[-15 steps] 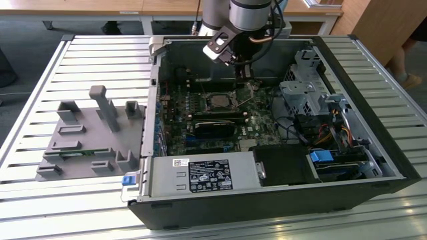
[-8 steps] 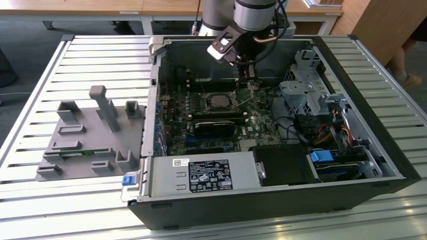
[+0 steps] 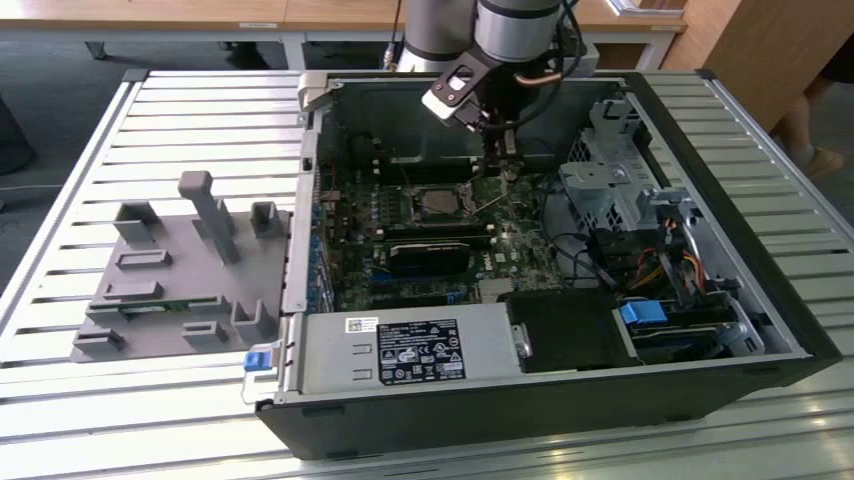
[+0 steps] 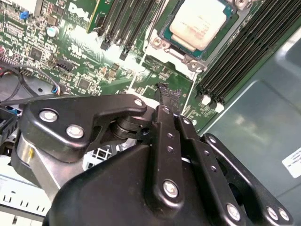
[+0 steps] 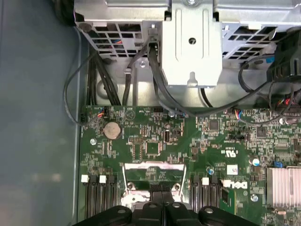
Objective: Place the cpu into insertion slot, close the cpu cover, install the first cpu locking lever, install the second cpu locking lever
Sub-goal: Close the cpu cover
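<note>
Nearest in the exterior view, a silver power supply point(image 3: 400, 350) lies along the near edge of the open computer case point(image 3: 534, 415). It carries a black label point(image 3: 420, 352) with dense white print and a small white sticker point(image 3: 360, 323). A blue tab point(image 3: 260, 358) sits at its corner on the exterior view's left. A grey fixture block point(image 3: 174, 270) stands on the slatted table point(image 3: 80, 420), close to the case on that side.

Farther in, the green motherboard point(image 3: 521, 240) holds a black card point(image 3: 427, 250). Just beyond the card is the insertion slot point(image 3: 438, 189), with its silvery rim. The second wrist view shows the cpu point(image 4: 197, 21) seated in that slot, silver face up. The cpu cover point(image 4: 188, 55) appears to stand open beside it. Whether the locking levers are latched, I cannot tell. Large white lettering point(image 4: 77, 12) is printed on the board near the long memory slots point(image 4: 127, 23), and a white label point(image 4: 292, 162) is stuck to the case wall.

The gripper point(image 3: 505, 175) hangs just beside the slot on the exterior view's right, low over the board. In both wrist views its black fingers point(image 4: 162, 94) are pressed together, tip to tip. In the first wrist view, a coin battery point(image 5: 112, 129), a printed white logo point(image 5: 235, 184) and a finned heatsink point(image 5: 283, 186) lie beyond the gripper point(image 5: 162, 189). Past them stands the metal drive cage point(image 5: 193, 42) with black cables.

Farthest off, the arm point(image 3: 501, 30) rises over the case's far wall.
</note>
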Tool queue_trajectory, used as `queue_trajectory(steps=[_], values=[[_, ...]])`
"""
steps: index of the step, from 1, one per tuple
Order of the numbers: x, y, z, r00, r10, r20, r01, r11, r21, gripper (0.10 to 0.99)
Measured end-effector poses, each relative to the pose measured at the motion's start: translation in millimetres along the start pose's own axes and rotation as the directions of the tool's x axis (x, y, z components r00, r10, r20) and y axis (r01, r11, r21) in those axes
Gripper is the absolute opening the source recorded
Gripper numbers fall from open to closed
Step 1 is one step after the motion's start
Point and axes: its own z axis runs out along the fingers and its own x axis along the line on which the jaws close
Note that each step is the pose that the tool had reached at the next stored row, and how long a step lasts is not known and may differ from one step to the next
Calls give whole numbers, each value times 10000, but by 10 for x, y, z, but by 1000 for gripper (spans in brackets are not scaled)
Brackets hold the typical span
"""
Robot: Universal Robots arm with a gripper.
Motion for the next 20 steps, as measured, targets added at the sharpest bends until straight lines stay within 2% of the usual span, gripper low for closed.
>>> queue_trajectory(steps=[20], values=[[11,182,29,10000,1,2,-1,10000,10,114]])
